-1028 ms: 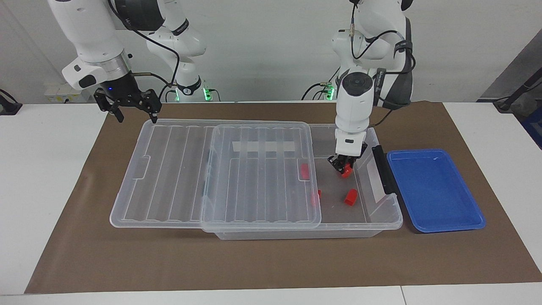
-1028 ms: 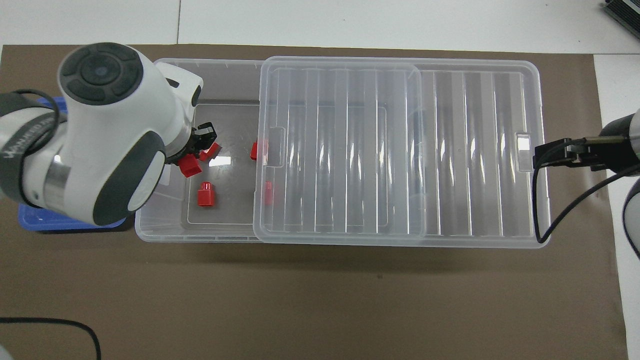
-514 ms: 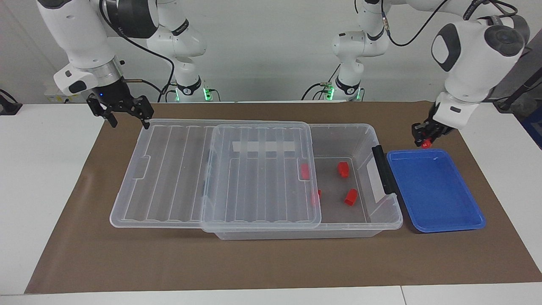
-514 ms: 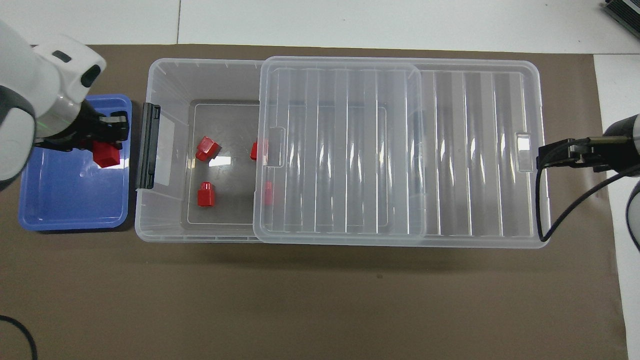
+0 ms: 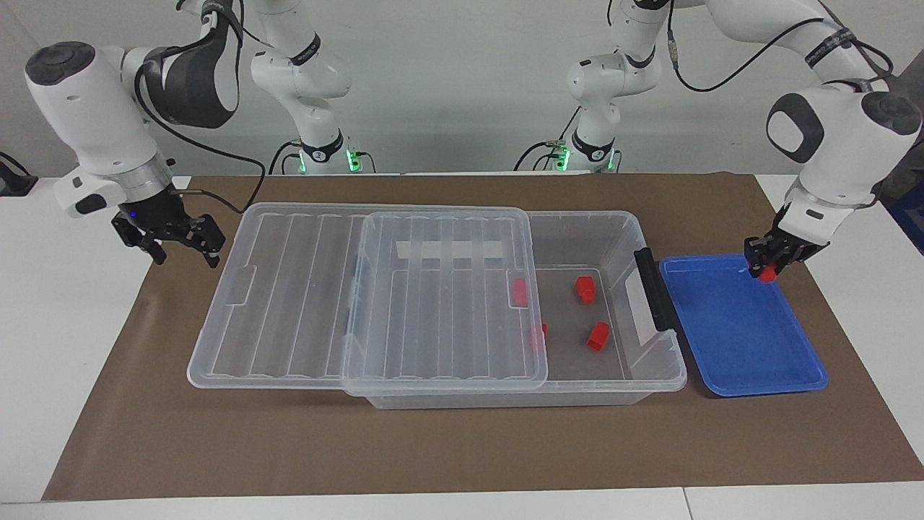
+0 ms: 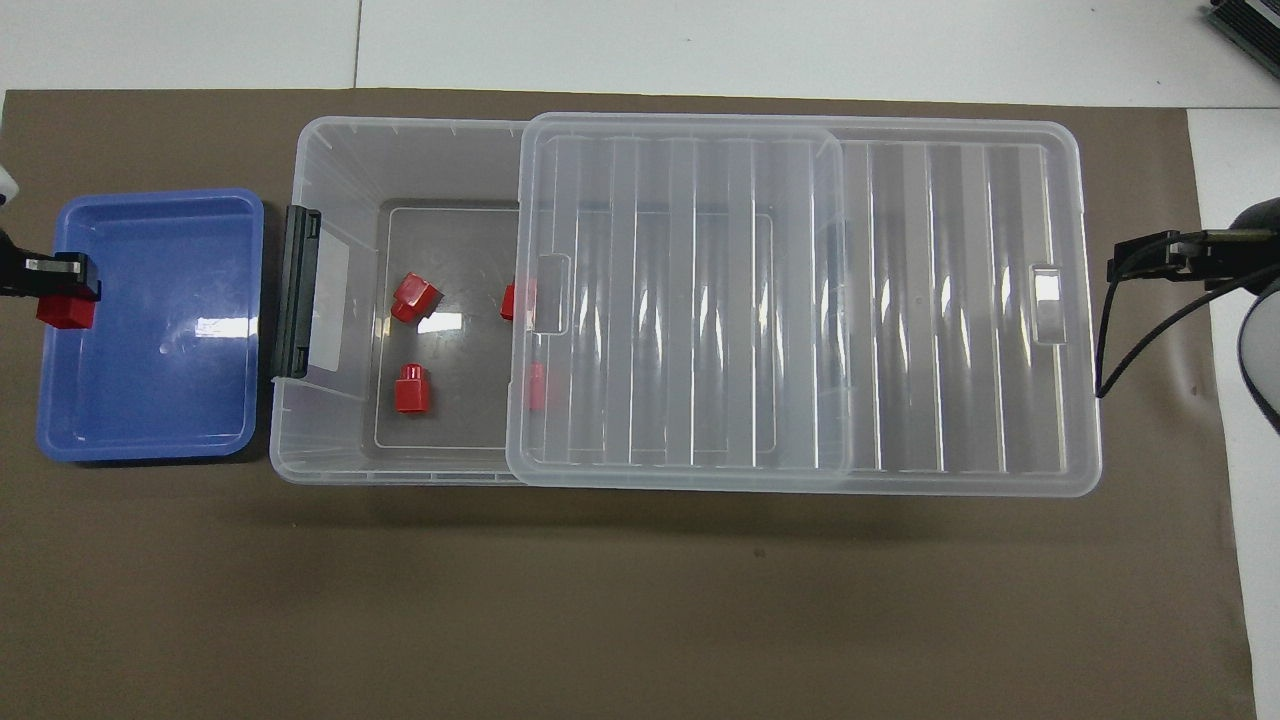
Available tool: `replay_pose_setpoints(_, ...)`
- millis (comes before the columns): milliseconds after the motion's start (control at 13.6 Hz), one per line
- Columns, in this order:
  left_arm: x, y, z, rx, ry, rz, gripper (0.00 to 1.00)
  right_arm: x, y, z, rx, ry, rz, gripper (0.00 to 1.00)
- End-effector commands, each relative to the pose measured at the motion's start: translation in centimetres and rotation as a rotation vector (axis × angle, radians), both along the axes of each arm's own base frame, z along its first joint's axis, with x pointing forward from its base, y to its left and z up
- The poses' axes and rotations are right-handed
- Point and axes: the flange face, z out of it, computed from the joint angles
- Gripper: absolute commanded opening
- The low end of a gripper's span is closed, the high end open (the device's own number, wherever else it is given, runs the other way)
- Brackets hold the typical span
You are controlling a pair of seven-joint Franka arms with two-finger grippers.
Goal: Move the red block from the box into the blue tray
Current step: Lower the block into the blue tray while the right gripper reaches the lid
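Observation:
My left gripper [image 5: 766,268] is shut on a red block [image 5: 769,273] and holds it high over the blue tray [image 5: 743,332], at the tray's outer rim nearer to the robots. The overhead view shows that gripper [image 6: 58,298], block [image 6: 66,312] and tray [image 6: 150,400] too. The box [image 5: 622,217] is a clear bin with its ribbed lid [image 5: 303,289] slid toward the right arm's end. Two red blocks [image 5: 585,287] [image 5: 598,336] lie in the uncovered part. Two more [image 5: 519,291] [image 5: 538,335] lie at the lid's edge. My right gripper [image 5: 186,257] is open and empty, beside the lid's end.
A dark grey latch [image 5: 653,289] stands on the box's end wall next to the tray. Box and tray sit on a brown mat [image 5: 462,448]. White table [image 5: 65,325] lies past the mat at both ends.
My left gripper has carried the red block from the box, across the tray, to the tray's outer rim. My right gripper has drawn away from the lid's end and come lower.

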Motion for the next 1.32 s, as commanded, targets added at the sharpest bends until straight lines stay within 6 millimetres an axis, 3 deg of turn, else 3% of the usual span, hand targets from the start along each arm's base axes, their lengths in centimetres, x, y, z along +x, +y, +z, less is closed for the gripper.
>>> replay_pose_setpoints(0,-1.3,1.1,-3.6,-0.016,-0.06,0.003,0.08,1.1,-1.7,-2.8,0.008,0.005,0.04,0.92)
replay_pose_setpoints(147,-0.6,1.5,-7.2,-0.018,-0.067,0.003,0.08,1.2,-1.9,-4.8,0.011,0.025,0.057,0.88)
replay_pose_setpoints(294,-0.3,1.4,-8.9,-0.018,-0.05,-0.026,0.08,1.0,-2.8,-6.5,0.004,-0.001,0.058,0.87)
replay_pose_setpoints(514,0.7,1.1,-13.0,-0.037,-0.056,-0.025,0.08,1.2,-3.0,-7.1,0.001,-0.006,0.08,0.83)
replay_pose_setpoints(587,0.6,1.2,-13.4,-0.059,-0.059,-0.005,0.08,1.2,-2.9,-7.2,0.001,-0.003,0.081,0.76)
replay_pose_setpoints(661,0.5,1.3,-13.4,-0.062,-0.061,-0.003,0.09,1.3,-2.6,-7.2,0.001,-0.005,0.086,0.61)
replay_pose_setpoints(807,0.3,1.2,-13.9,-0.067,-0.062,-0.001,0.09,1.4,-1.9,-7.1,0.003,-0.005,0.098,0.13)
replay_pose_setpoints(881,0.1,1.2,-14.1,-0.068,-0.061,0.0,0.09,1.5,-1.5,-7.1,0.005,-0.006,0.103,0.0)
replay_pose_setpoints(1248,-0.4,1.0,-16.1,-0.063,-0.099,0.0,0.09,1.7,1.5,-6.3,0.05,-0.017,0.126,0.0)
